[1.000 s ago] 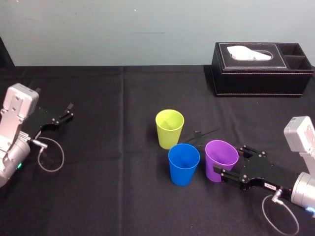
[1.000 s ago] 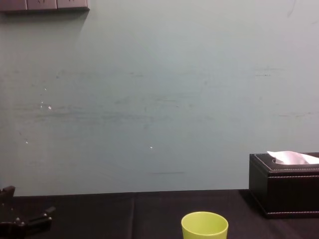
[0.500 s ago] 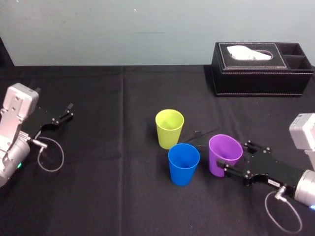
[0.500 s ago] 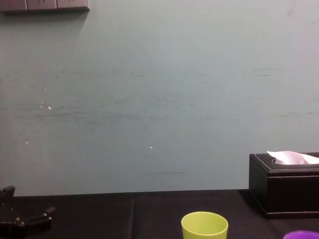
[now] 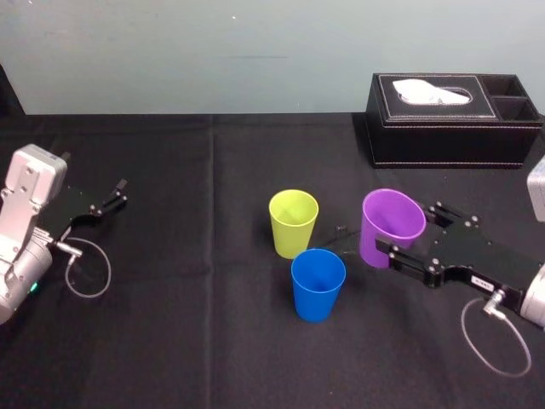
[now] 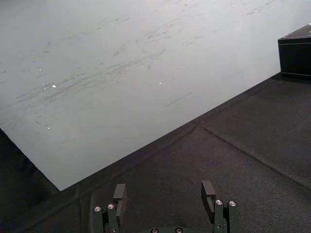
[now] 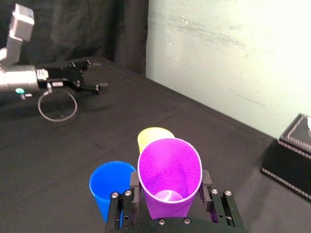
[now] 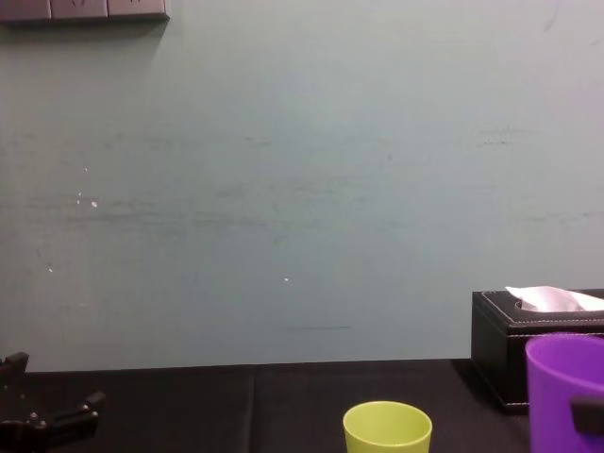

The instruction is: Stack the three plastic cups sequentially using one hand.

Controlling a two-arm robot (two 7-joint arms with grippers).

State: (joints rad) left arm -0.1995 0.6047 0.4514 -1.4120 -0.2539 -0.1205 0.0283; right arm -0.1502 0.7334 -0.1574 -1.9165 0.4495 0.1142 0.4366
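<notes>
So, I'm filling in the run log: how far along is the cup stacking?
Done: nothing is stacked yet. In hand: the right gripper is shut on the purple cup, raised above the table. Remaining: the blue cup and the lime-green cup stand unstacked and empty, so both nestings remain. The left gripper sits open at far left.

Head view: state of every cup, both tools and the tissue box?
purple cup: held up off the table, empty, not stacked.
right tool: shut on the purple cup.
lime-green cup: upright on the table, empty, free.
blue cup: upright on the table, empty, free.
left tool: open, holding nothing, at the table's left side.
tissue box: tissue poking from its top slot.
</notes>
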